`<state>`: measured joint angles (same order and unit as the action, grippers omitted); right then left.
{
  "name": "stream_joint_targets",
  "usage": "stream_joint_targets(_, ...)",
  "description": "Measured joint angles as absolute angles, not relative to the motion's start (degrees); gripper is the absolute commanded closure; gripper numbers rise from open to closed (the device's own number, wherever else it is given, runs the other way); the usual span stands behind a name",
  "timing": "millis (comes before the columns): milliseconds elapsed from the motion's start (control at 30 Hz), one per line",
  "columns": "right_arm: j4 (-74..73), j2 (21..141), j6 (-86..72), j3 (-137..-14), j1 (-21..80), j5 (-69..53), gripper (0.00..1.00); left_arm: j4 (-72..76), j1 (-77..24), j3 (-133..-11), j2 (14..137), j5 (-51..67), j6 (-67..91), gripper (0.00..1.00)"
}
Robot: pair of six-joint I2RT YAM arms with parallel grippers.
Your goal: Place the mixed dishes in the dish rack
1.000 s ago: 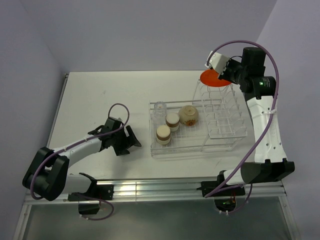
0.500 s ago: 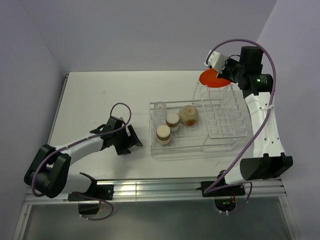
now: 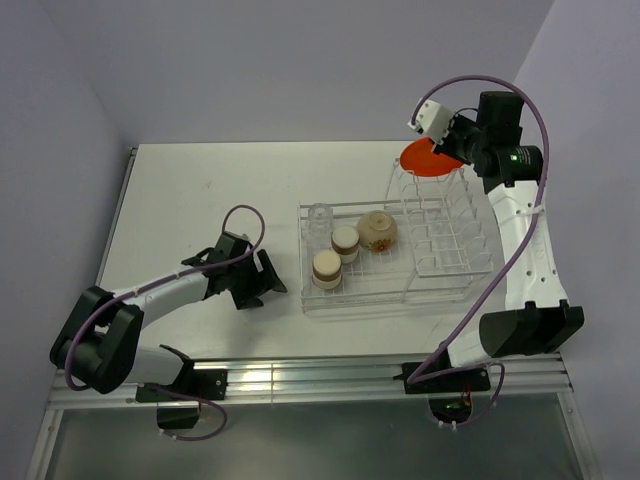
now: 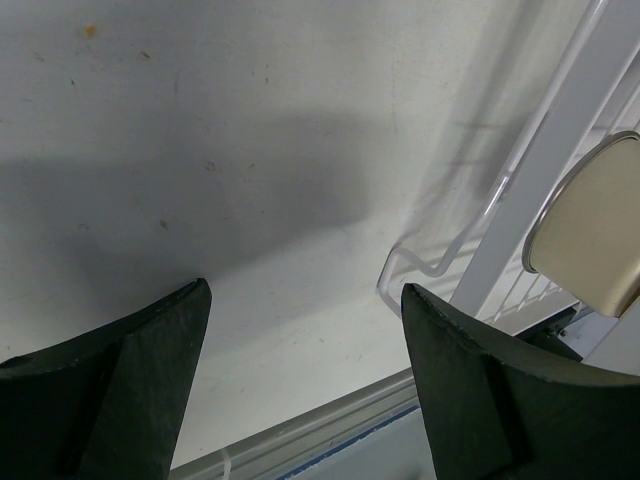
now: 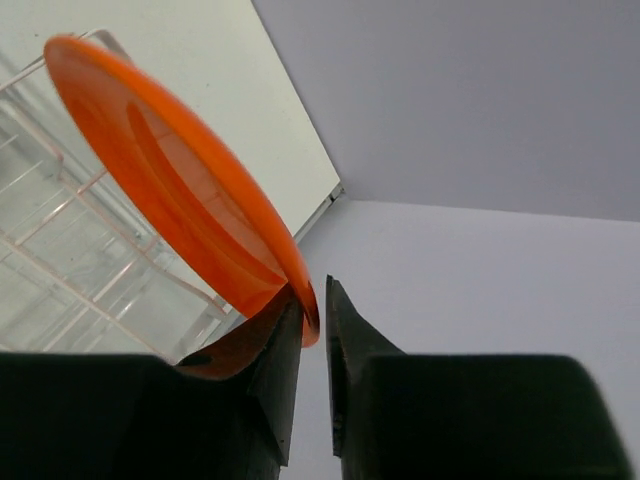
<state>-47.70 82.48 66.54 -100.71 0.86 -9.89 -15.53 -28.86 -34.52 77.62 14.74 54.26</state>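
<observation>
Orange-red plate (image 3: 425, 160) on edge, tilted, at far end of upright slots (image 3: 440, 215) of dish rack (image 3: 455, 285); presumably kept near-vertical to drop between the wires. Rim between fingers of right end effector (image 5: 313, 300), jaws nearly closed. Thin gap beside one finger in wrist view, so cannot tell whether pinched or just let go.

Left end effector (image 4: 305, 300) spread wide, empty, low over surface (image 3: 200, 200) just beside rack's near-left corner; probably parked out of the way.

Two brown cups (image 3: 326, 268), bowl (image 3: 378, 230) and clear glass (image 3: 319, 215) in basket part.

Versus a second ago: plate in same spot, right wrist and arm shifted slightly, left arm unchanged.
</observation>
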Motion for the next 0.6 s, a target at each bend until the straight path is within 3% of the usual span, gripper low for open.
stream_joint_targets(133,-43.09,81.52,65.04,-98.06,0.82,-9.74,0.5,-15.49,-28.99,-34.52,77.62,14.72,54.26,0.16)
stream_joint_targets(267,-41.47,79.9,64.51,-95.96,0.8,-10.26,0.47,-15.44,-29.23,-34.52,77.62,14.7,54.3,0.15)
stream_joint_targets(300,-41.15,79.37,64.34,-95.88,0.8,-10.66,0.28,-15.44,-29.34,-34.52,77.62,14.7,54.37,0.16)
stream_joint_targets(333,-40.8,78.96,64.1,-95.88,0.8,-11.11,0.22,-15.42,-29.52,-34.52,77.62,14.68,54.54,0.16)
stream_joint_targets(600,-37.69,74.7,63.22,-94.24,0.75,-14.06,0.0,-15.55,-30.89,-34.52,77.34,13.65,55.42,0.15)
